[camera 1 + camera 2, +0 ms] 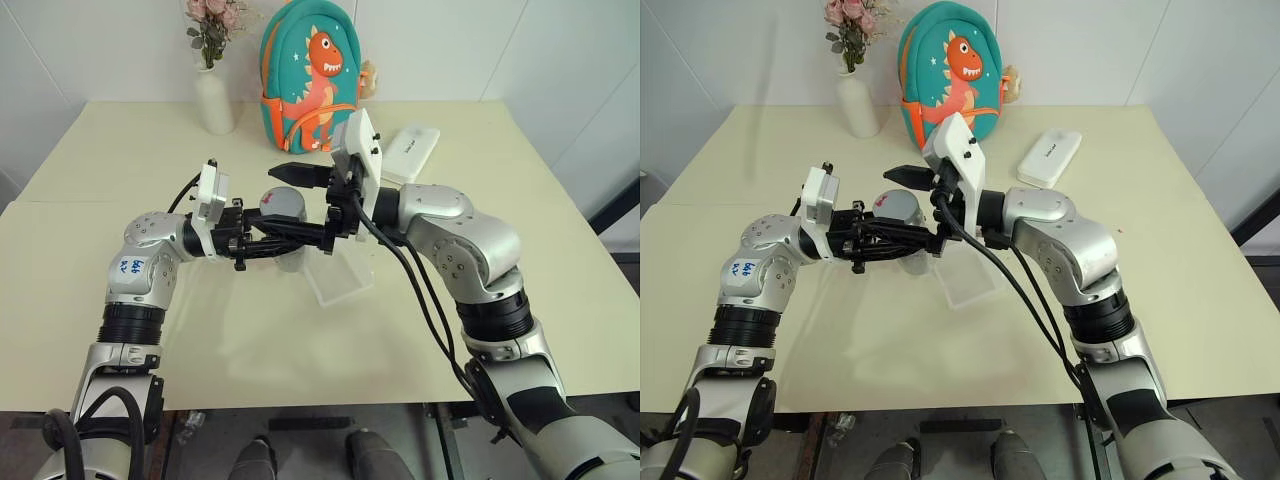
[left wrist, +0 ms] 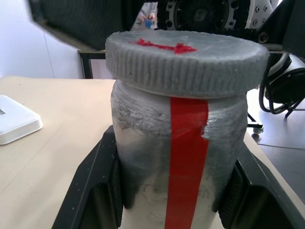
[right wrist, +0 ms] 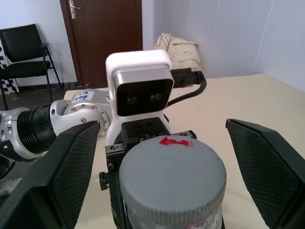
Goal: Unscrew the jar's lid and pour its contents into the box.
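Pale cream desk (image 1: 250,350) against a white wall, pretty tidy setup. Going near to far: both arms are reaching in toward the middle of the desk and meeting there. The left pincer (image 2: 171,191) is coming in from about 9 o'clock and is clamping the jar (image 2: 171,157) by its body, one black finger on each side, holding it upright above the desk. The jar is showing a red stripe down its cloudy side, and the lid (image 3: 172,174) is sitting on top, grey with ribbed edges and a little red mark, still screwed on as far as I can tell. Can't make out the contents through the cloudy wall.

The right pincer (image 3: 167,162) is coming in from 3 o'clock with its fingers spread wide, one on each side of the lid and not touching it.

The box (image 1: 340,282), clear plastic, is lying on the desk just beyond and under the jar, around 4 o'clock from it.

Farther back: a white case (image 1: 1050,157) at 2 o'clock, a teal dinosaur backpack (image 1: 945,70) at 12, and a white vase (image 1: 858,105) with pink flowers just left of it.
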Robot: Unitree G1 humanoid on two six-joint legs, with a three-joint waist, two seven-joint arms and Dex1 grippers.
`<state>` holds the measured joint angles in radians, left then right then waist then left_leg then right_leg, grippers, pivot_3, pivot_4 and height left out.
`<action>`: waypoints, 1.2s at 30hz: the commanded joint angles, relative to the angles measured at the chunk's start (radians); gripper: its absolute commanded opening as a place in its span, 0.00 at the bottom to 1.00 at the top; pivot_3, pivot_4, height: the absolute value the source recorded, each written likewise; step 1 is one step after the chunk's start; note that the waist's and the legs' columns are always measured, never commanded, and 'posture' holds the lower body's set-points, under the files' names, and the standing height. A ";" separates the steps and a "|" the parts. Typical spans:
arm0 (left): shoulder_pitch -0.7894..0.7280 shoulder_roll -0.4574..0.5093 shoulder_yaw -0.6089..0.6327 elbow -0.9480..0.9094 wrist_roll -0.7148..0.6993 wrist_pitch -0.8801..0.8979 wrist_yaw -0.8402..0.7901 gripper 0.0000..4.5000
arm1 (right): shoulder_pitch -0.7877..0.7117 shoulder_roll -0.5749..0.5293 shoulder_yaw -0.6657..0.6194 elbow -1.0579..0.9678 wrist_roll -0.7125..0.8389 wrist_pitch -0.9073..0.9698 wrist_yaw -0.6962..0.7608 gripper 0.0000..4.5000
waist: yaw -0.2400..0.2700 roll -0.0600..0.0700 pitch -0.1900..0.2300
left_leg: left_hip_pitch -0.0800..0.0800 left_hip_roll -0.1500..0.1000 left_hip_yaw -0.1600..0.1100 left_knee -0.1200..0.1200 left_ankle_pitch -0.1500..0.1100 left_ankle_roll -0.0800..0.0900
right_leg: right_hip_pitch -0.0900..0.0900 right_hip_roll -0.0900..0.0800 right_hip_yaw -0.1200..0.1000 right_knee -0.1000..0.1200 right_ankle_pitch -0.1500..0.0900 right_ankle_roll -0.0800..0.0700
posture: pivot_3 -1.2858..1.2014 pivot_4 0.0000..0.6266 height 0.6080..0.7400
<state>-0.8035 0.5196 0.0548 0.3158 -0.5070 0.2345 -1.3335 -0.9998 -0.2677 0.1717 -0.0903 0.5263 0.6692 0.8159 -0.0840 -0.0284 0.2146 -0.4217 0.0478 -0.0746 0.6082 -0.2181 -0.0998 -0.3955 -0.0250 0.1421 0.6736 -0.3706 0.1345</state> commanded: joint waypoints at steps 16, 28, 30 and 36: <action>-0.009 -0.006 0.005 -0.038 -0.006 -0.013 0.000 0.44 | -0.044 0.065 0.004 0.068 -0.096 -0.087 -0.020 0.99 | 0.000 0.000 0.000 | 0.000 0.000 0.000 0.000 0.000 0.000 | 0.000 0.000 0.000 0.000 0.000 0.000 | 0.52 0.24 1.00; 0.010 0.004 0.014 -0.058 -0.012 -0.007 0.005 0.44 | -0.035 0.022 -0.017 0.054 -0.105 -0.075 0.002 0.99 | 0.000 0.000 0.000 | 0.000 0.000 0.000 0.000 0.000 0.000 | 0.000 0.000 0.000 0.001 0.000 0.000 | 0.52 0.24 1.00; 0.015 0.006 0.016 -0.063 -0.013 -0.005 0.008 0.44 | -0.031 0.009 -0.022 0.048 -0.103 -0.071 0.007 0.99 | 0.000 0.000 0.000 | 0.000 0.000 0.000 0.000 0.000 0.000 | 0.000 0.000 0.000 0.001 0.000 0.000 | 0.52 0.24 1.00; 0.021 0.008 0.018 -0.070 -0.014 -0.002 0.013 0.44 | -0.021 -0.014 -0.026 0.028 -0.096 -0.057 0.016 0.99 | 0.000 0.000 0.000 | 0.000 0.000 0.000 0.000 0.000 0.000 | 0.000 0.000 0.000 0.000 0.000 0.000 | 0.52 0.24 1.00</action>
<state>-0.7877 0.5161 0.0589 0.2875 -0.5066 0.2393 -1.3100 -1.0148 -0.2631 0.1888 -0.0328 0.4222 0.6135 0.8404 -0.0842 -0.0284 0.2146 -0.4217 0.0479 -0.0745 0.6084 -0.2181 -0.0999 -0.3955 -0.0250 0.1421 0.6740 -0.3706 0.1345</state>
